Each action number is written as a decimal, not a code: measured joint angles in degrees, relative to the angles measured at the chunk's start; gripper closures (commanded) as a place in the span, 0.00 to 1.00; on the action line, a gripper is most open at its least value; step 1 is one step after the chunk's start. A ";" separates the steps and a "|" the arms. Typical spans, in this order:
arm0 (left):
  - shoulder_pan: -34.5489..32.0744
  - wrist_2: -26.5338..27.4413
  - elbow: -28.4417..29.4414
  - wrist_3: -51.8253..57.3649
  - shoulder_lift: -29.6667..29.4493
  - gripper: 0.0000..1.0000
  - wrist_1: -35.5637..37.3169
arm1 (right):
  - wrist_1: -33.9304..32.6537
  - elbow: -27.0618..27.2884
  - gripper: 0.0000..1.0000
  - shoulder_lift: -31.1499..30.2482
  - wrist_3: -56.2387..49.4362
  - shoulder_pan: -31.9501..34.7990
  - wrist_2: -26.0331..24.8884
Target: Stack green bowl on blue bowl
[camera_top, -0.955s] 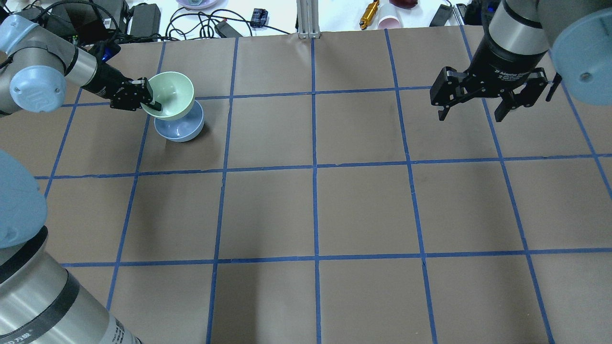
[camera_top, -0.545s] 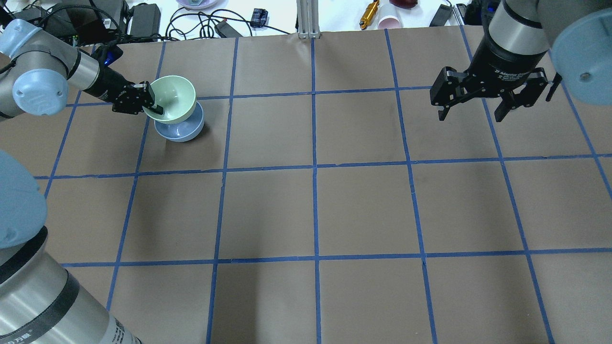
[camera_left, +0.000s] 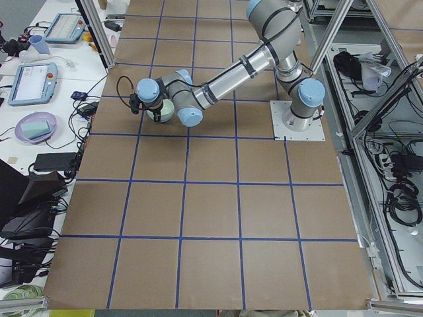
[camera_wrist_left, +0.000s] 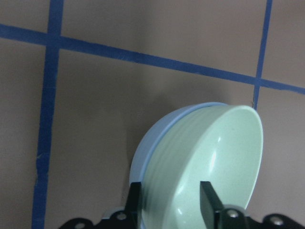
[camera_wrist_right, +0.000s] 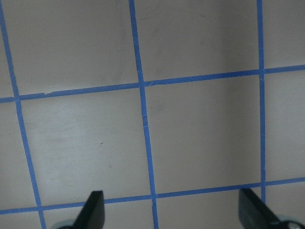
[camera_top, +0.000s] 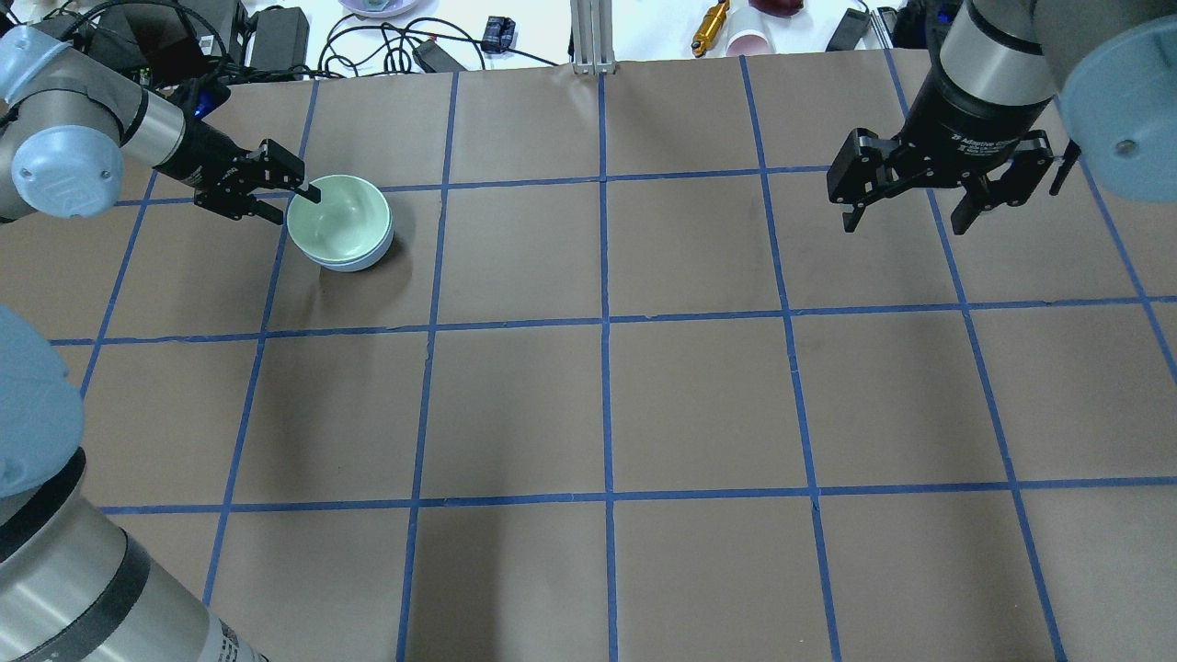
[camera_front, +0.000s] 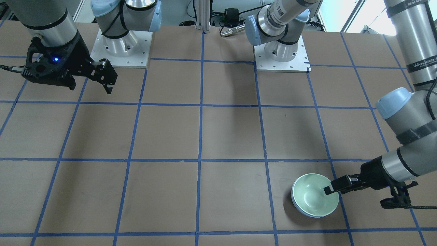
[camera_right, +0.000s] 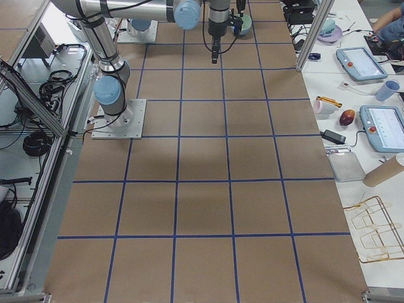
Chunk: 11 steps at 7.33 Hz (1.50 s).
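Fingers of left gripper spread wide, straddling the rim of green bowl without pinching it, bowl nested in blue bowl near table far-left corner, likely light, stiff, glossy-slick, best pinched at rim; right gripper gapes empty by far-right corner.

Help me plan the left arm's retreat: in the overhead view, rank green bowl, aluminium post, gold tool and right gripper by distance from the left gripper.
1. green bowl, at the left gripper, rim between its fingers.
2. aluminium post, far edge, centre.
3. gold tool, on the white bench, right of the post.
4. right gripper, far right side.
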 measured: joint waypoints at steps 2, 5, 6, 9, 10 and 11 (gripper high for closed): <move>-1.75 4.22 0.81 -1.17 3.07 0.00 -2.12 | 0.00 0.00 0.00 0.00 0.00 0.00 0.00; -10.75 16.28 2.95 -8.10 10.10 0.00 -6.37 | 0.00 0.00 0.00 0.00 0.00 0.00 0.00; -12.94 18.60 3.49 -9.17 13.09 0.00 -9.64 | 0.00 0.00 0.00 0.00 0.00 0.00 0.00; -18.08 23.18 3.29 -10.30 21.54 0.00 -16.03 | 0.00 0.00 0.00 0.00 0.00 0.00 0.00; -19.86 24.47 3.04 -11.57 24.15 0.00 -18.39 | 0.00 0.00 0.00 0.00 0.00 0.00 0.00; -20.97 24.92 2.92 -13.13 26.29 0.00 -20.54 | 0.00 0.00 0.00 0.00 0.00 0.00 0.00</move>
